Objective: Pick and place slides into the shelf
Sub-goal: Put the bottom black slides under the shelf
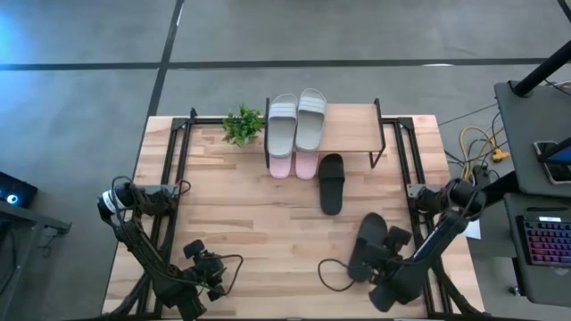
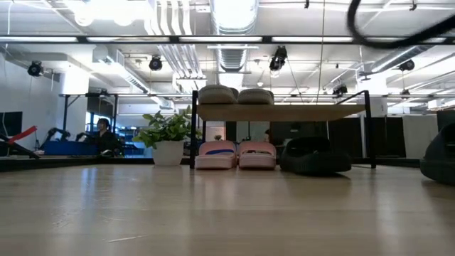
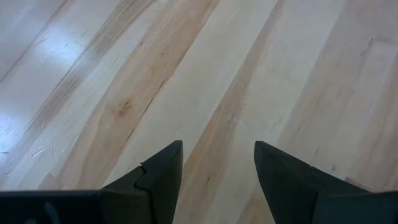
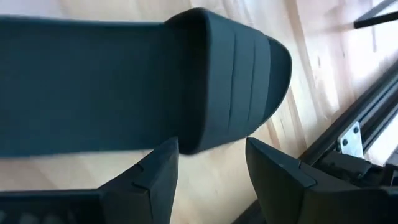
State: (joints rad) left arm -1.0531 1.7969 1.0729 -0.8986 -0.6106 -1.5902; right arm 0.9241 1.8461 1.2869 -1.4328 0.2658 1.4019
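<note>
Taking the shelf (image 1: 348, 138) as landmark and reading left to right: the left gripper (image 3: 217, 163) waits far off toward the near left of the surface (image 1: 241, 232), its fingers spread over bare wood, grasping nothing. On the shelf's top board lies the grey-green pair (image 1: 297, 122), with the pink pair (image 1: 293, 164) tucked under it. One black slide (image 1: 331, 183) lies just in front of the shelf. The second black slide (image 1: 368, 245) lies well in front, toward the near right, its long axis angled slightly. The right gripper (image 4: 211, 158) is by far the nearer arm; its parted fingers hang directly beside this slide's end, not yet clenched.
</note>
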